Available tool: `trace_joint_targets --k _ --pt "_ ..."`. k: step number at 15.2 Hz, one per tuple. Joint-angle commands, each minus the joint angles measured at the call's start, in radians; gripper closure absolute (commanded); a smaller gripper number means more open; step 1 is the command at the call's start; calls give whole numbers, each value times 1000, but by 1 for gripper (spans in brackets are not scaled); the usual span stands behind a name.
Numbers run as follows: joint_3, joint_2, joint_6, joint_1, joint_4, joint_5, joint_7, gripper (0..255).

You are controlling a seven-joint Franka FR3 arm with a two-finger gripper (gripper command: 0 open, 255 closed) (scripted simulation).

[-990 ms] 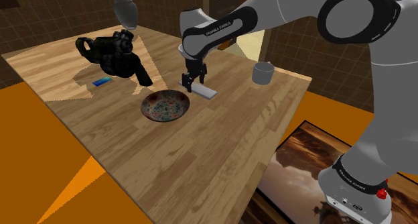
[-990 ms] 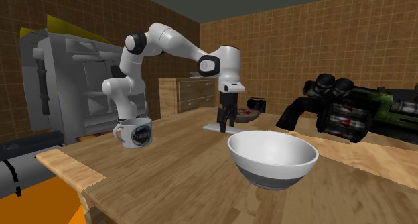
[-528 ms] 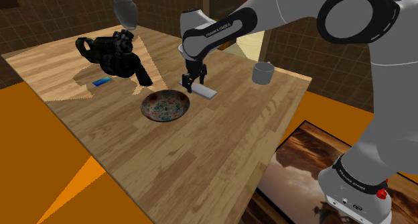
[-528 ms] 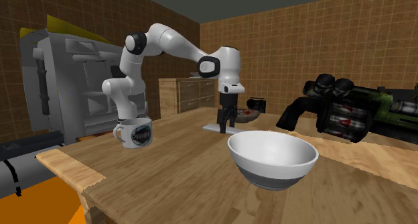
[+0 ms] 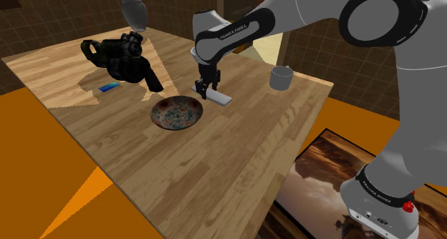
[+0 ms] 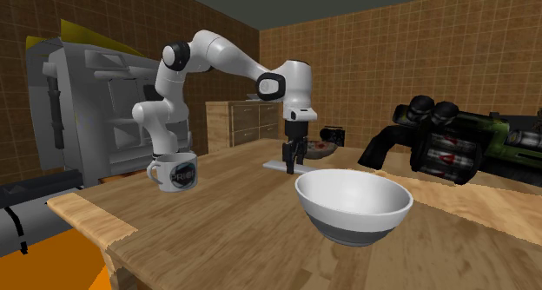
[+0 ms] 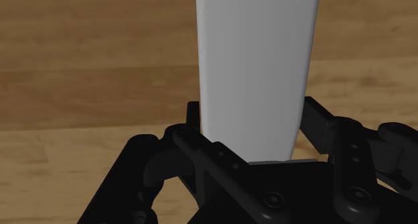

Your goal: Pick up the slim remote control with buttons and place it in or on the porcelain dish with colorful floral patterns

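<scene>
- Wood-plank desk (image 5: pixel 236 152), brown tiled walls behind.
- Remote (image 5: pixel 219 97): plain pale grey, flat on the desk. In the shoulder view it runs from the hand (image 5: pixel 205 91) toward 4 o'clock.
- Wrist view: hand narrow, fingers (image 7: pixel 320 119) against the remote's two long edges near one end. Looks gripped, not yet lifted.
- Dish (image 5: pixel 177 112): floral inside, near, at 8 o'clock from the hand.
- The grip is off-centre, so the far end may droop. Lift straight, clear the rim, lower slowly over the dish's middle.
</scene>
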Motion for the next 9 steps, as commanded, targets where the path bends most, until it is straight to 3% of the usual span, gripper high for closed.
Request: trace_joint_targets --k 1,9 --pt "0 0 0 0 0 0 0 255" --pt "3 -36 -75 -1 40 6 -4 255"
